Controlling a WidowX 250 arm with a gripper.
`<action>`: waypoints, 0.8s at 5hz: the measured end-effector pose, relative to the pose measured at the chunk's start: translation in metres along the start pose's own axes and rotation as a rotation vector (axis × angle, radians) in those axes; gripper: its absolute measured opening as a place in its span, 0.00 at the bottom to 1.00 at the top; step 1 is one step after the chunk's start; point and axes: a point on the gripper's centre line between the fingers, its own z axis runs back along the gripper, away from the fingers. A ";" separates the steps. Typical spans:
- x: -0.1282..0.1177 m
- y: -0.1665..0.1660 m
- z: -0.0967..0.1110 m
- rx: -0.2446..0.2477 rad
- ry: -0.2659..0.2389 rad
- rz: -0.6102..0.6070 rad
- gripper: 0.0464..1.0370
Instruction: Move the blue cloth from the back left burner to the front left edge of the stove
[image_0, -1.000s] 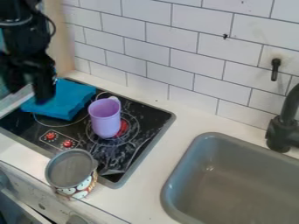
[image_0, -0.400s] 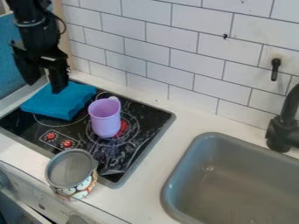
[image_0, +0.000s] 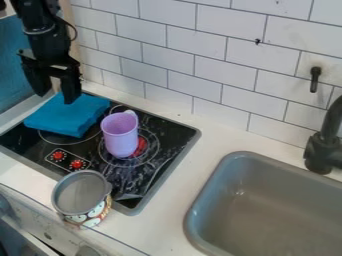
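White brick-tiled wall (image_0: 200, 62)

A kitchen, perhaps a toy one: a black stove top (image_0: 159, 174) with two red knobs (image_0: 67, 159) is set into a pale desk (image_0: 175, 217), beside a grey sink (image_0: 267, 210) with a black tap (image_0: 323, 142), below white wall tiles (image_0: 200, 62).

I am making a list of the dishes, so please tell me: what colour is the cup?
The cup is light purple, in the camera view.
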 end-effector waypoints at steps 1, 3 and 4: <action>0.010 0.004 -0.012 -0.002 0.006 0.006 0.96; 0.027 0.011 -0.031 -0.027 0.060 0.011 0.96; 0.024 0.017 -0.039 -0.026 0.077 0.022 0.96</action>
